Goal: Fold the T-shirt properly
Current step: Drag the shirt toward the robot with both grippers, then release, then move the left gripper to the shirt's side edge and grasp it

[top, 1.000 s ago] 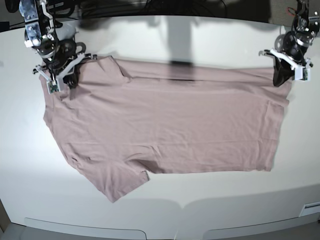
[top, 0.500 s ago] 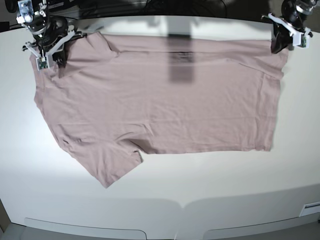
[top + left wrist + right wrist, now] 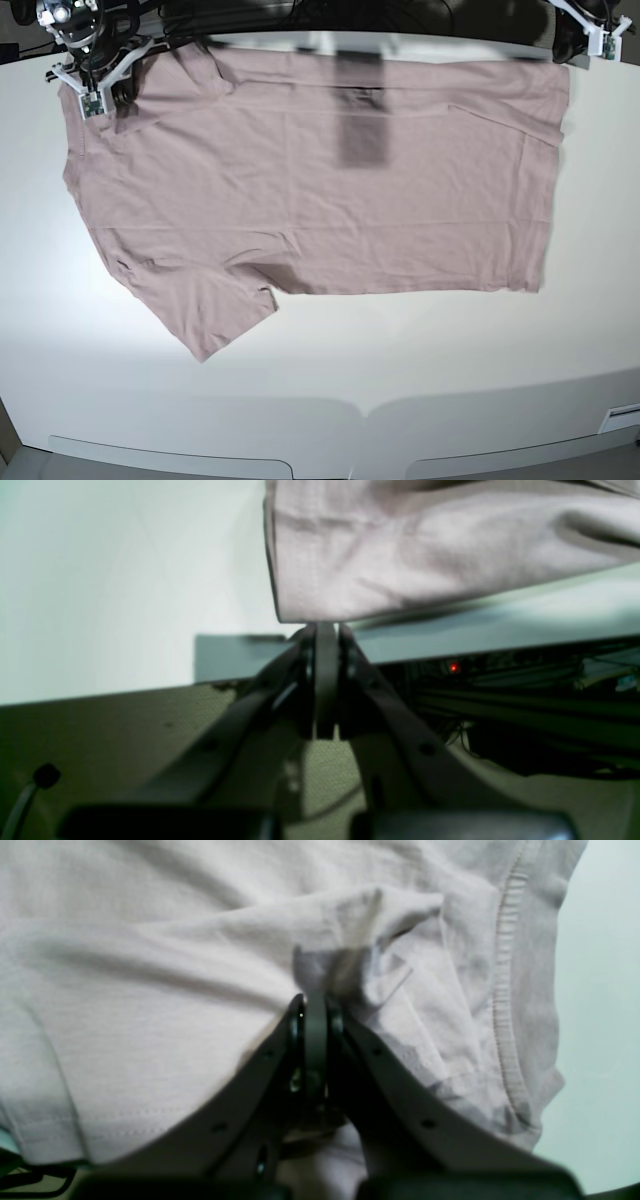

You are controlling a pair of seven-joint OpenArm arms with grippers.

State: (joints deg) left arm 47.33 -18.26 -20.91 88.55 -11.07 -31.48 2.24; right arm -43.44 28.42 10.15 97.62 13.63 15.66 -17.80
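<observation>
The dusty-pink T-shirt lies spread over the white table, its far edge at the table's back edge and one sleeve pointing to the front left. At the back left my right gripper is shut on the fabric beside the ribbed collar; the right wrist view shows the cloth bunched at the right gripper. My left gripper is at the back right. In the left wrist view the left gripper is shut just past the shirt's hem corner.
Dark cables and equipment lie behind the table's back edge. A dark shadow patch falls on the shirt's upper middle. Bare white table surrounds the shirt at the front and on both sides. Under the table edge the left wrist view shows floor.
Both grippers have moved toward the table's back edge, dragging the T-shirt with them. The folded band along its far side has stretched out and the cloth lies flatter.
</observation>
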